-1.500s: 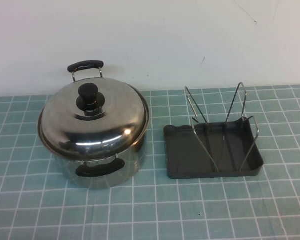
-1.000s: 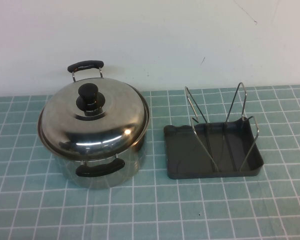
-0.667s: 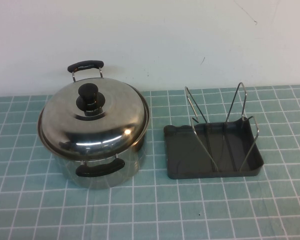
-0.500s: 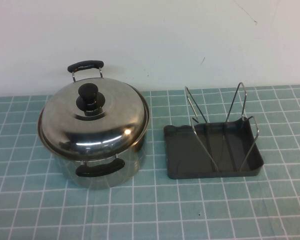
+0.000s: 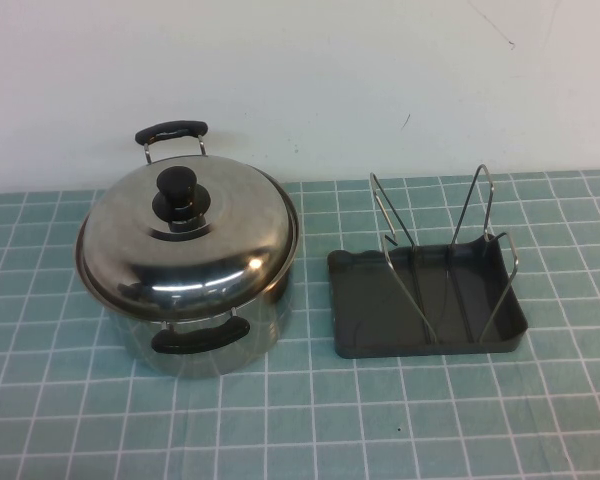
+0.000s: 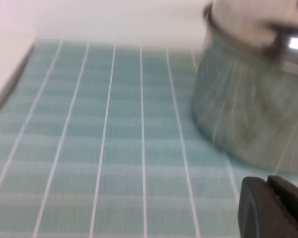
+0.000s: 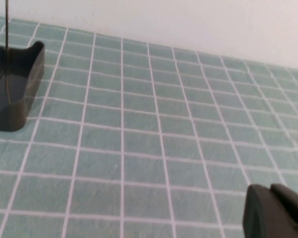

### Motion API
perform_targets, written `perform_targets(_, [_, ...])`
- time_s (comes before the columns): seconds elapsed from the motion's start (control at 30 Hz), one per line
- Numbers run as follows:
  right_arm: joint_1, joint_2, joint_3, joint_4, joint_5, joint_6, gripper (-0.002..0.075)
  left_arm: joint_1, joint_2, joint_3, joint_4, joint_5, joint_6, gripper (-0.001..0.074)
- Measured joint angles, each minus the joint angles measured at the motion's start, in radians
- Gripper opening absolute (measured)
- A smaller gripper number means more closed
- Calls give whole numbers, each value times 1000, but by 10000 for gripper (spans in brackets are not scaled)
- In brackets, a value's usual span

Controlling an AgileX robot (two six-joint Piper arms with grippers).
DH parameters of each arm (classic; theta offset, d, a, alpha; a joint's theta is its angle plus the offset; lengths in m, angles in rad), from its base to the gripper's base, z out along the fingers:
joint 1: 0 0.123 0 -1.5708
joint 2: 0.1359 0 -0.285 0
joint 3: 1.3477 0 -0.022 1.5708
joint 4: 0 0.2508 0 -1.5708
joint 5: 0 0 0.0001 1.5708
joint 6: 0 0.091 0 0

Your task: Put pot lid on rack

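Observation:
The shiny domed pot lid [image 5: 205, 245] with a black knob [image 5: 178, 192] sits closed on the steel pot [image 5: 265, 325] at the table's left. The dark grey rack [image 5: 370, 310] with upright wire loops [image 5: 480, 215] stands to the pot's right, with nothing in it. Neither arm shows in the high view. My left gripper [image 6: 267, 181] is shut and empty, low over the mat beside the pot wall [image 6: 248, 114]. My right gripper [image 7: 269, 188] is shut and empty over the mat, some way from the rack's corner [image 7: 20, 84].
A green mat with a white grid [image 5: 300, 420] covers the table. A white wall [image 5: 300, 80] rises close behind the pot and rack. One black pot handle [image 5: 170, 131] points to the wall, the other [image 5: 195, 338] to the front.

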Motion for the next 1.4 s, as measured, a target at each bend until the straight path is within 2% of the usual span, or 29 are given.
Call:
perform_targets(0.1, [0,0,2,-67,-135,0,-1,0,0,2,6,-146,0,-3])
perform_targets(0.33, [0,0,2,-177,-681,0,-1,0,0,2,21,-740,16,-3])
perform_targets(0.47, [0,0,2,-188,-912,16,-1,0,0,2,27,-1028,20,-3])
perform_targets(0.6, [0,0,2,-188,-967,35,-1,0,0,2,29,-1206,22,-3])
perform_targets(0.77, [0,0,2,-188,-915,53,-1,0,-2,2,44,-1376,24,-3])
perform_targets(1.03, [0,0,2,-188,-824,53,-1,0,-2,2,96,-1448,21,-3])
perform_targets(1.13, [0,0,-11,-188,-759,53,-1,0,-2,2,67,-1409,17,-3])
perform_targets(1.2, [0,0,-52,-188,-663,53,-1,0,-2,2,37,-1317,17,-3])
perform_targets(1.3, [0,0,-149,-186,-437,43,-1,0,-2,-59,20,-1036,-26,-3])
perform_targets(1.4, [0,0,-245,-188,-212,34,-1,0,1,-235,3,-591,-81,-3])
